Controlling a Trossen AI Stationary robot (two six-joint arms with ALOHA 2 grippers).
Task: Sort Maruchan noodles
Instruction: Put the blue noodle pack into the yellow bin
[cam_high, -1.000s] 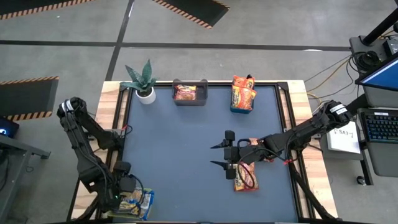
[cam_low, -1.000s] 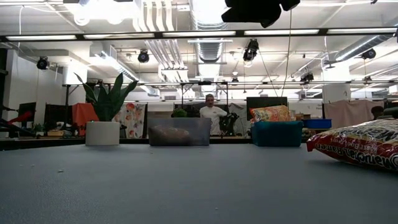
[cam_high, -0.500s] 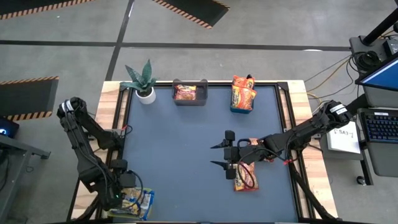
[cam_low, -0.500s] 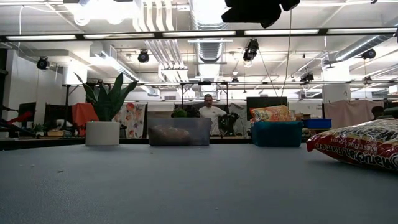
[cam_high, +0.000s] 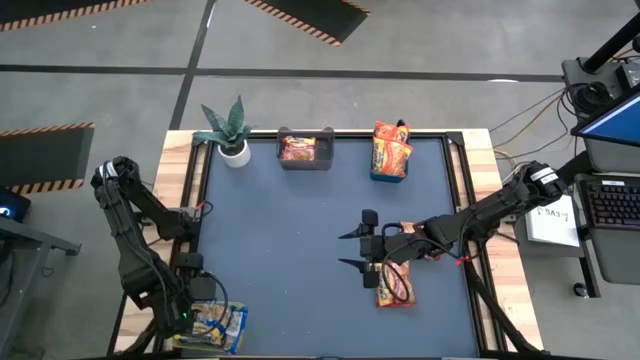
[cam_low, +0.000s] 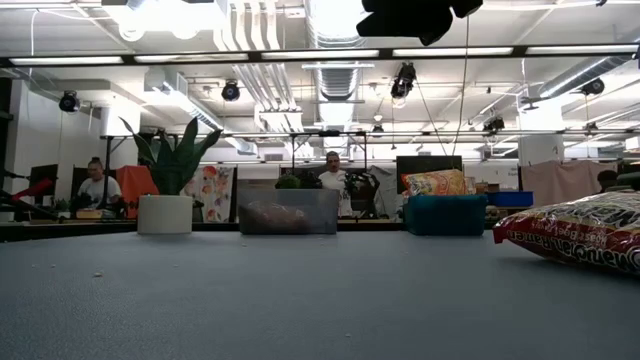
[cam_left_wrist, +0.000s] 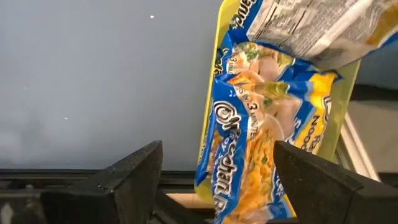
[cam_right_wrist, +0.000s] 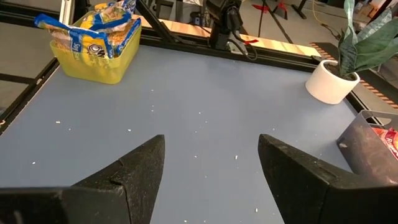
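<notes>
Crinkled yellow-and-blue Maruchan packets fill the yellow bin at the desk's near left corner, under the released left tool. The right tool, jaws spread and empty, hovers beside an orange-red packet near the right edge. The middle of the desk lies open.

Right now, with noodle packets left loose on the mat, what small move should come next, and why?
Probably lower the right end effector onto the red packet lying just beside it. Its fingers stand open and empty, and that packet is one of those outside a bin. The left end effector is open over the yellow bin, where the yellow and blue packets already sit.
</notes>
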